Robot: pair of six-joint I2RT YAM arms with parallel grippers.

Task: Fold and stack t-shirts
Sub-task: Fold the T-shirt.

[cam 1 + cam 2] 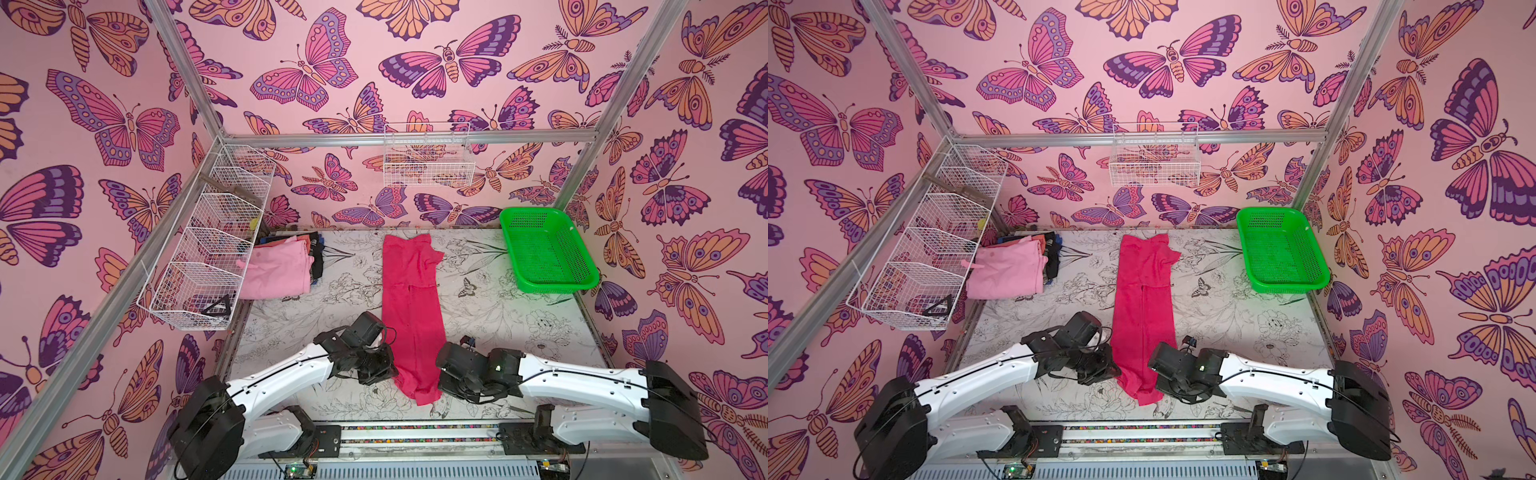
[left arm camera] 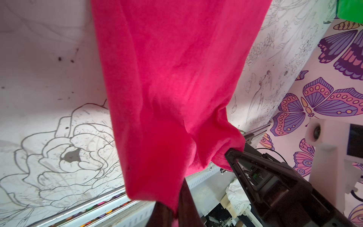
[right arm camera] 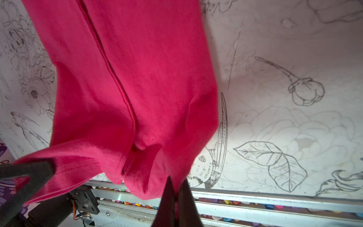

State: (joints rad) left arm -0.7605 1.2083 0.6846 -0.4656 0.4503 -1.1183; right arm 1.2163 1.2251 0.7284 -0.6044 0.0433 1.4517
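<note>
We see the crimson t-shirt (image 1: 411, 299) lying as a long narrow strip down the middle of the table (image 1: 498, 332), running from twelve o'clock toward six o'clock. Its sides are folded in, and one sleeve tip pokes out near the far end toward one o'clock. Our left gripper (image 2: 177, 211) has its jaws pinched tight on the near hem, at about seven o'clock of the strip. Our right gripper (image 3: 176, 196) is clamped just as narrowly on the hem's other corner, at about five o'clock. The cloth bunches into loose folds between them. In the far corner at ten o'clock sits a folded stack (image 1: 316, 259) with the light pink t-shirt (image 1: 276, 270) on top and orange and dark edges showing beneath. The green basket (image 1: 557, 286) stands at two o'clock, well apart from the strip.
</note>
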